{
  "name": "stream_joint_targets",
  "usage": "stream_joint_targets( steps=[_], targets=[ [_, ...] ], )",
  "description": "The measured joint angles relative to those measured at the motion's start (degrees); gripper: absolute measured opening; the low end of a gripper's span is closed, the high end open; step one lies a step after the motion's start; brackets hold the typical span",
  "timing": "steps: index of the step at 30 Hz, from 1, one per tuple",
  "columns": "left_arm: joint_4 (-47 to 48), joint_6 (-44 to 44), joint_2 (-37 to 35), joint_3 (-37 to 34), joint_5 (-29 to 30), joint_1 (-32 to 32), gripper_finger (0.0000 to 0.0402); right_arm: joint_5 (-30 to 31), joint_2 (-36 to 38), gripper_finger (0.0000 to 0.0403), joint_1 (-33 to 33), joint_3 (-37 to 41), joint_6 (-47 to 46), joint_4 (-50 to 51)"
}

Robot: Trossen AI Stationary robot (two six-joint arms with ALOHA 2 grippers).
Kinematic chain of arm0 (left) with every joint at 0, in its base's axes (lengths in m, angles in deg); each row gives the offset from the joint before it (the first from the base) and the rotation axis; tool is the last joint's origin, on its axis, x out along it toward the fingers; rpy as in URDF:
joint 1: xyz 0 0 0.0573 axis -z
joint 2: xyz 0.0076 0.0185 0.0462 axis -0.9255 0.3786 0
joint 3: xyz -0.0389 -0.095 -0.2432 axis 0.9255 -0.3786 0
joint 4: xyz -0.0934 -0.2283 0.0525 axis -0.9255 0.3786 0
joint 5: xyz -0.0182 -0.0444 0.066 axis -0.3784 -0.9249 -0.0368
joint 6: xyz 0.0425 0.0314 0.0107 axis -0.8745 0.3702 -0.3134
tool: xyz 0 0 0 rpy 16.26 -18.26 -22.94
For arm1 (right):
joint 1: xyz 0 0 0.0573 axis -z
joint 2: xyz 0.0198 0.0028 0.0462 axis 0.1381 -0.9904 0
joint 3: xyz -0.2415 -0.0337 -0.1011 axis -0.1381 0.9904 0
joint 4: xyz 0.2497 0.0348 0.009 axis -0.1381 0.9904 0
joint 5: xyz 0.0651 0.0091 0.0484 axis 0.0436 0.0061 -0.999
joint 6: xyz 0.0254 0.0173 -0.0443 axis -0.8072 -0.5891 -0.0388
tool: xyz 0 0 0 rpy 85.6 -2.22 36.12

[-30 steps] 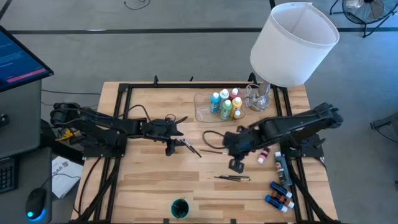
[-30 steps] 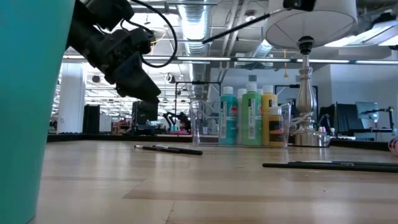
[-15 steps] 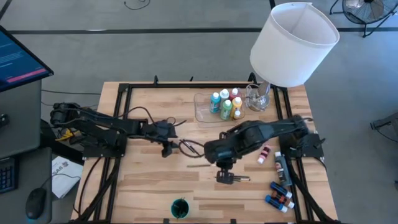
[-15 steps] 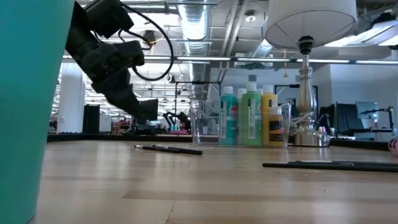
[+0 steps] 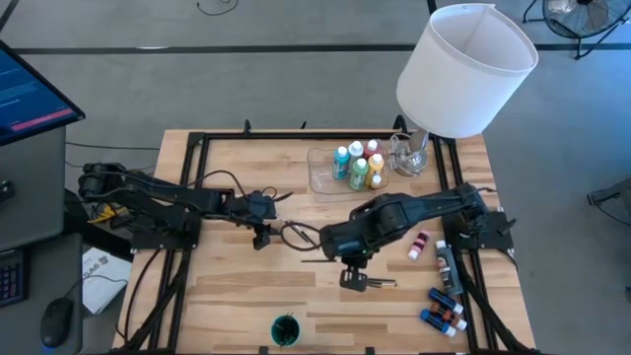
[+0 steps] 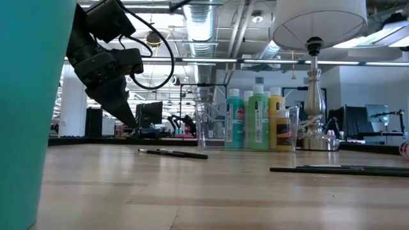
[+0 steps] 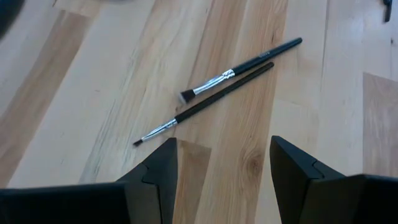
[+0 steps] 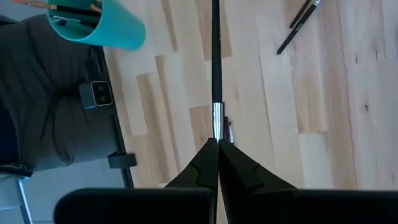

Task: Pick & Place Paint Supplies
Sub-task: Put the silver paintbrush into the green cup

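My right gripper [image 8: 217, 142] hangs over the table's middle [image 5: 352, 279], shut on a thin dark-handled brush [image 8: 216, 62] that sticks out toward the table's left [image 5: 317, 260]. My left gripper [image 7: 221, 146] is open and tipped down over the table's left half [image 5: 260, 240], empty. Two dark brushes [image 7: 217, 87] lie flat and side by side just ahead of it. More brushes [image 5: 373, 283] lie flat beside my right gripper. White-capped paint bottles [image 5: 357, 168] stand upright in a clear tray [image 5: 320, 177] at the back. My right gripper pinches the brush between its two shut fingertips at the bristle end. The fingers come from above, steeply downward. The long handle reaches away from the fingertips toward the table's left. The brush is lifted clear of the table.
A teal cup [image 5: 286, 329] holding brushes stands at the near edge. Small loose bottles [image 5: 444, 311] and a pink one [image 5: 419, 245] lie at the right edge. A big white lampshade [image 5: 463, 69] stands at the back right. Bare wood lies between the arms.
My right gripper has carried the brush from right of centre toward the table's left and near edge, rising a little; the brush has gone out of the top of the low view. My left gripper has tipped further down toward the two brushes, staying open.
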Motion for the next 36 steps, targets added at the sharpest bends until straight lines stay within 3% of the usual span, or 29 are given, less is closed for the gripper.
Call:
stream_joint_targets(
  steps=[36],
  targets=[
    [-0.9,-0.7,0.0,0.0,0.1,0.0,0.0153,1.6,-0.1,0.0000,-0.4,0.0,0.4,0.0]
  ],
)
